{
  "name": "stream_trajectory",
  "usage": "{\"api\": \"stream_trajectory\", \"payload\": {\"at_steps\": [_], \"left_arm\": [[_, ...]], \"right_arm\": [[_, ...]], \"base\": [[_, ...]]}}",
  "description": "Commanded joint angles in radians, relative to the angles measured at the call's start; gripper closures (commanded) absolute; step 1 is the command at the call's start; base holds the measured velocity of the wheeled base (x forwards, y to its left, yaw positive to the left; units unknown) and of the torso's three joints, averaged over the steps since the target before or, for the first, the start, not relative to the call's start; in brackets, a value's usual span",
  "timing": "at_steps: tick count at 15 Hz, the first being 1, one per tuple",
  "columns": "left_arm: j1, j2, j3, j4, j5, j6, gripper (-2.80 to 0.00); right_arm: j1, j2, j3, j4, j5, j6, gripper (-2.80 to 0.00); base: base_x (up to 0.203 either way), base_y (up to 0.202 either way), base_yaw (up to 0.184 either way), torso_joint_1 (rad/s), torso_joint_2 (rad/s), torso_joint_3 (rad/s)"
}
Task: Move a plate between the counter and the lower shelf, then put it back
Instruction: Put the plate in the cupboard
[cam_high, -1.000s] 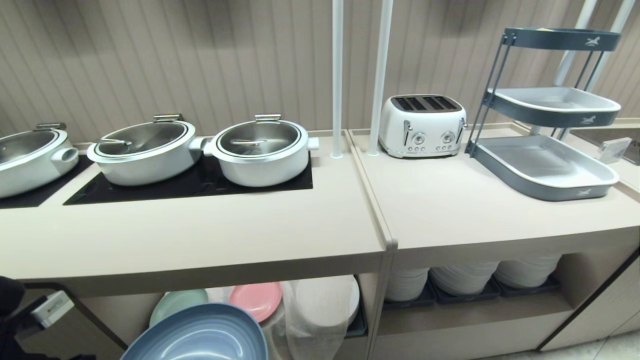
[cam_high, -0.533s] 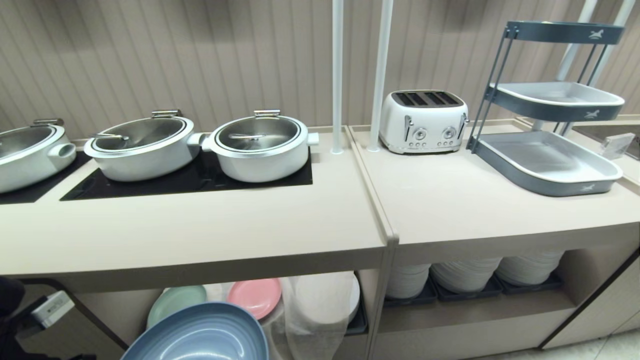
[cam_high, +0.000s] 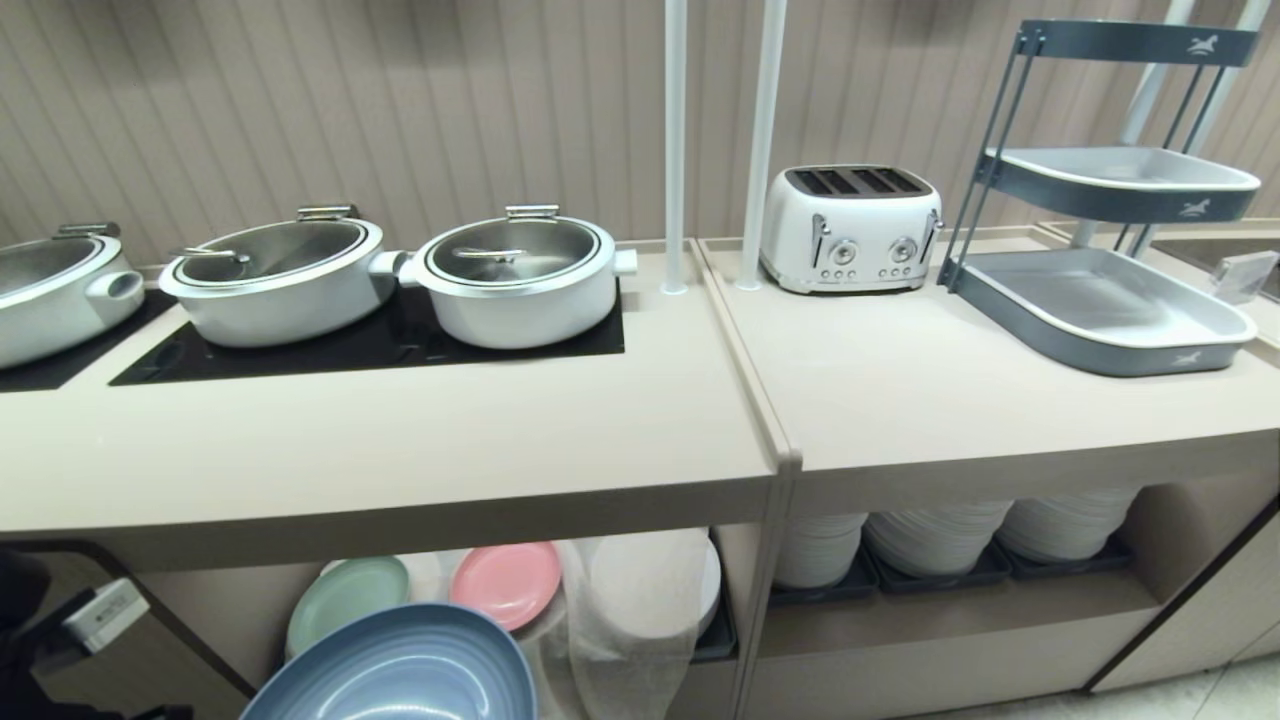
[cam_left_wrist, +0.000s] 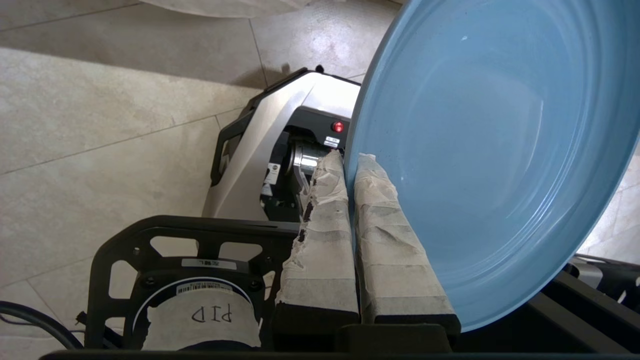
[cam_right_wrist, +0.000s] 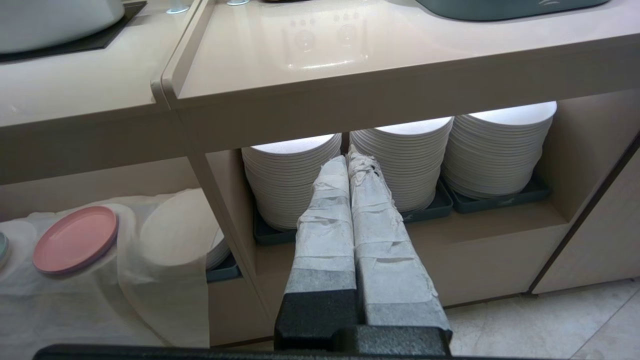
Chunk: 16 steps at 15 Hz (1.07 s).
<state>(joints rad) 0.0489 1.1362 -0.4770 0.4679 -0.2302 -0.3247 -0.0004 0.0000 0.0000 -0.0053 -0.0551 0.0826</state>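
Note:
The light-blue plate (cam_high: 400, 668) hangs tilted at the bottom left of the head view, in front of and below the counter's (cam_high: 400, 450) thick front edge. In the left wrist view my left gripper (cam_left_wrist: 350, 159) is shut on the rim of the plate (cam_left_wrist: 490, 150), one taped finger on each face. Behind the plate is the lower shelf (cam_high: 700, 650) with its draped white cloth (cam_high: 625, 620). My right gripper (cam_right_wrist: 348, 152) is shut on nothing and points at the neighbouring recess.
A mint-green plate (cam_high: 348, 600) and a pink plate (cam_high: 505, 585) lie on the cloth. White pots (cam_high: 515, 275) sit on the black cooktop. A toaster (cam_high: 850, 230), two poles and a tiered tray rack (cam_high: 1110, 300) stand further right. White plate stacks (cam_right_wrist: 410, 160) fill the right recess.
The whole head view has shifted: counter and shelf sit higher in the picture and more of the shelf shows, so the camera moved. The plate stays gripped and both arms keep still.

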Motion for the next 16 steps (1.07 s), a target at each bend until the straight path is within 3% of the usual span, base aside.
{"api": "stream_trajectory", "payload": {"at_steps": [1, 16], "left_arm": [[0.000, 0.002, 0.003, 0.002, -0.001, -0.002, 0.00], [0.005, 0.004, 0.005, 0.003, -0.004, -0.002, 0.00]], "right_arm": [[0.000, 0.002, 0.000, -0.001, 0.000, 0.000, 0.00], [0.000, 0.002, 0.000, -0.001, 0.000, 0.002, 0.00]], "base": [[0.000, 0.000, 0.000, -0.144, 0.30, 0.168], [0.000, 0.000, 0.000, -0.159, 0.34, 0.180]]}}
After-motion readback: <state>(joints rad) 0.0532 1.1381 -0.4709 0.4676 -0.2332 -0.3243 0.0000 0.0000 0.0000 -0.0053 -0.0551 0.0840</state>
